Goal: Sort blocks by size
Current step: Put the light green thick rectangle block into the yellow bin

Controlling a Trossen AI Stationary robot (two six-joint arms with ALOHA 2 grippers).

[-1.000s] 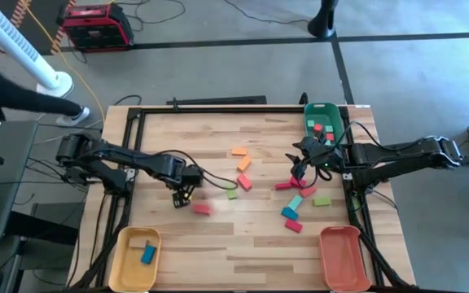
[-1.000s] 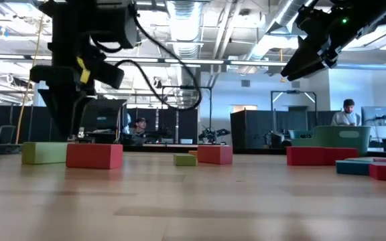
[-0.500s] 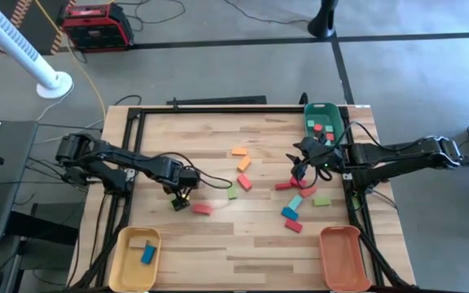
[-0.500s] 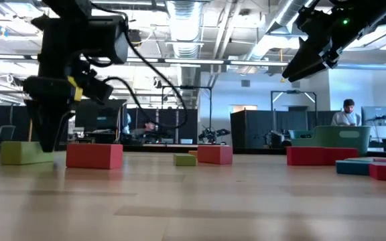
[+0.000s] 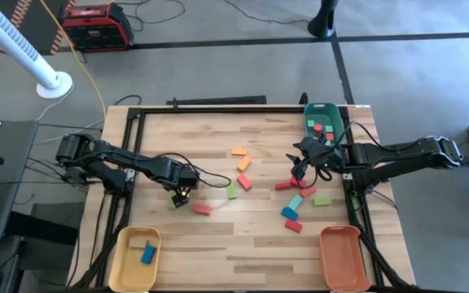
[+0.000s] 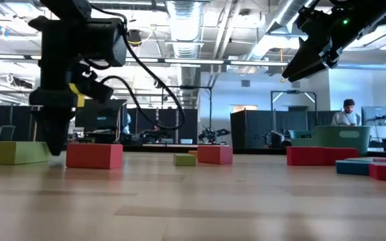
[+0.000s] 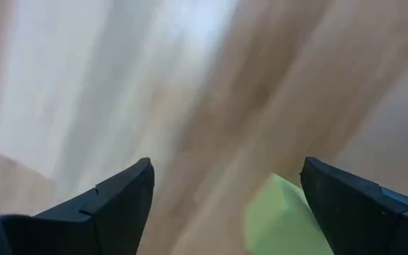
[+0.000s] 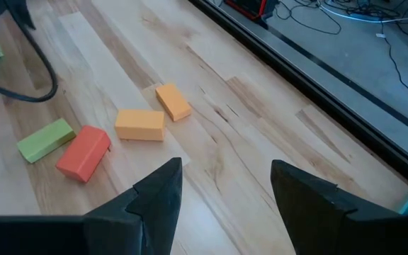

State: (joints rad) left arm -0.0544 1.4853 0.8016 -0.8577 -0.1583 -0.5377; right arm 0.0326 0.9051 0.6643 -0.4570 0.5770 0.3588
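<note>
The left pincer (image 5: 175, 198) hangs low at the counter's (image 5: 186, 138) nine o'clock side, fingers spread wide — a green block (image 5: 172, 203) lies unheld beneath. At three o'clock the right pincer (image 5: 297, 172) hovers spread over clustered red, teal and green blocks (image 5: 298, 203).

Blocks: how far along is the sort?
Early. Done: one blue block in the yellow tray, a few small ones in the green tray; the orange tray holds none. In hand: nothing; the open left gripper straddles a green block. Left: about a dozen loose blocks mid-table, by the right gripper.
</note>
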